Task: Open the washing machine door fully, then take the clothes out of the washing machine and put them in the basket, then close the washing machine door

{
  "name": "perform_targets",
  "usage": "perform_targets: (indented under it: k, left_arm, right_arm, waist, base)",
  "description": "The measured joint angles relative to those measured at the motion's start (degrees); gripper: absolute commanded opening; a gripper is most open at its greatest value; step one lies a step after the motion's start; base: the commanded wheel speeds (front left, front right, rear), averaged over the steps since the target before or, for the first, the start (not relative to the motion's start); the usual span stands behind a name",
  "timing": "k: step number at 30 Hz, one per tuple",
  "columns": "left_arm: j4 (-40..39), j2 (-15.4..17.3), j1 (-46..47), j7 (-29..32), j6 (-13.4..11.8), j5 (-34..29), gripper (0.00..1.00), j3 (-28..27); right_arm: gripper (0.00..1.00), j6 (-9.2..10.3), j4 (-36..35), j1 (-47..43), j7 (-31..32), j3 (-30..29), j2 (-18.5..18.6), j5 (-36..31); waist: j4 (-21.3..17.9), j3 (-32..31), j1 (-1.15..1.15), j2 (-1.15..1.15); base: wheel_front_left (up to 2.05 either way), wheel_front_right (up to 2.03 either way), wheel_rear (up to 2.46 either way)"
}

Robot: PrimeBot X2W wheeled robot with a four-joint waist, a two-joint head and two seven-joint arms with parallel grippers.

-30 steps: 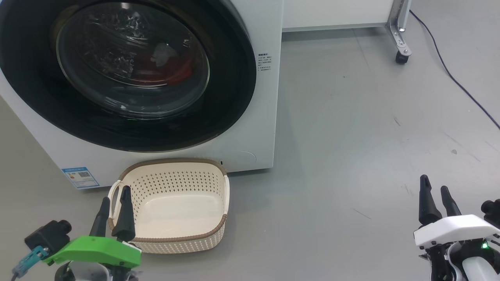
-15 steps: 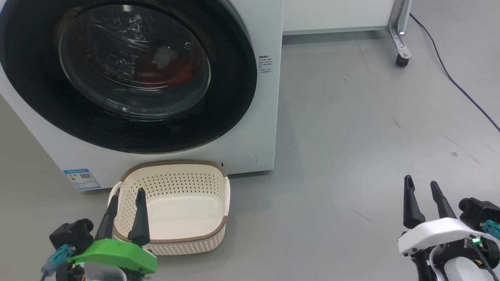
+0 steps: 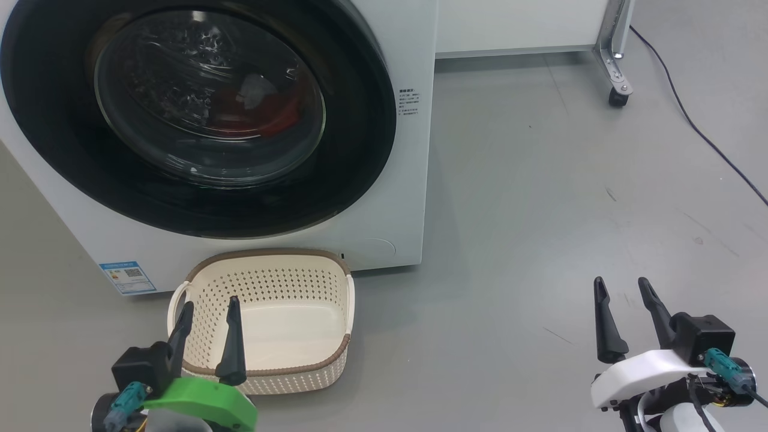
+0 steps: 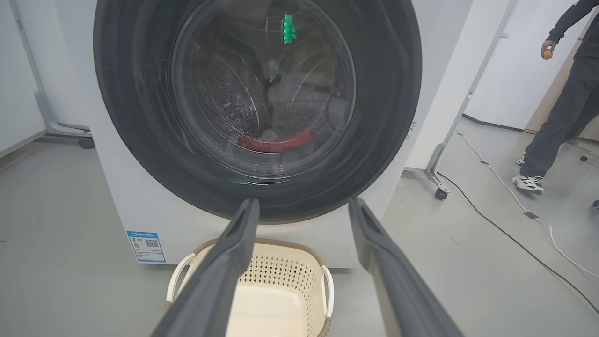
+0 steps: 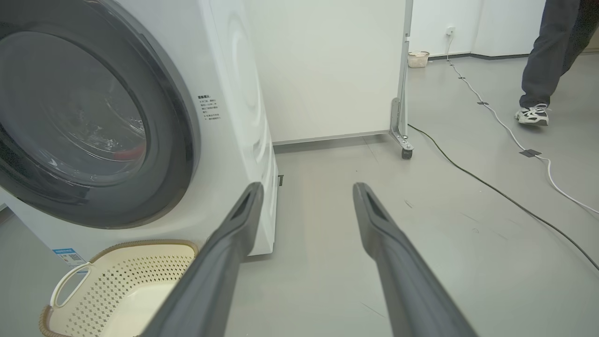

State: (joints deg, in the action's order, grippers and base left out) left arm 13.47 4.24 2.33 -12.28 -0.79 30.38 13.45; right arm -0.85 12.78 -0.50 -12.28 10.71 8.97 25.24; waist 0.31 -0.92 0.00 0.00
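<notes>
1. Green casing backs the left gripper [image 3: 210,302], low at the near left. Its 2 dark fingers stand well apart with nothing between them, their tips over the near side of the basket in the head view.
2. The basket [image 3: 264,252] is cream plastic with a brown rim. It sits empty on the floor, just beside the foot of the washing machine [image 3: 411,180]. It looks light, so a nudge would probably make it skid.
3. The washing machine door [image 3: 360,138] lies shut, flush with the white front at the far left. Its glossy black rim looks hard and slippery, and the bulging glass gives no purchase. I can make out no handle, so the likely hold is a fingertip hooked behind the rim's edge, though I cannot tell on which side. I expect a stiff swing on the hinge.
4. The clothes [image 3: 277,113] rest low in the drum behind the glass, red with a white patch. They should be soft, limp and light. Pinching a bunched fold would suit, and loose ends may trail.
5. The right gripper [image 3: 621,282], on white casing, hangs over bare floor at the near right, well apart from the machine. Its fingers are spread and hold nothing.
</notes>
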Motion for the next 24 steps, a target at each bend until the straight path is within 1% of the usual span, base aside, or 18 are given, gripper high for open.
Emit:
perform_targets:
  k: [11, 24]
  left_arm:
    - [1.52, -0.15, -0.02, -1.99, -1.2, -6.92, 1.0, 1.63]
    - [3.13, -0.91, -0.02, -2.0, -1.76, -6.86, 1.0, 1.37]
  right_arm:
    - [1.0, 0.02, -0.01, -0.12, -1.91, 1.64, -0.2, -8.03]
    - [1.0, -0.03, 0.2, -0.22, -1.91, 0.68, -1.23, -8.11]
  waist:
    - [-0.03, -0.09, 0.0, 0.0]
    - [0.09, 0.05, 0.0, 0.0]
  base:
    - [0.0, 0.0, 0.0]
    - [0.0, 0.0, 0.0]
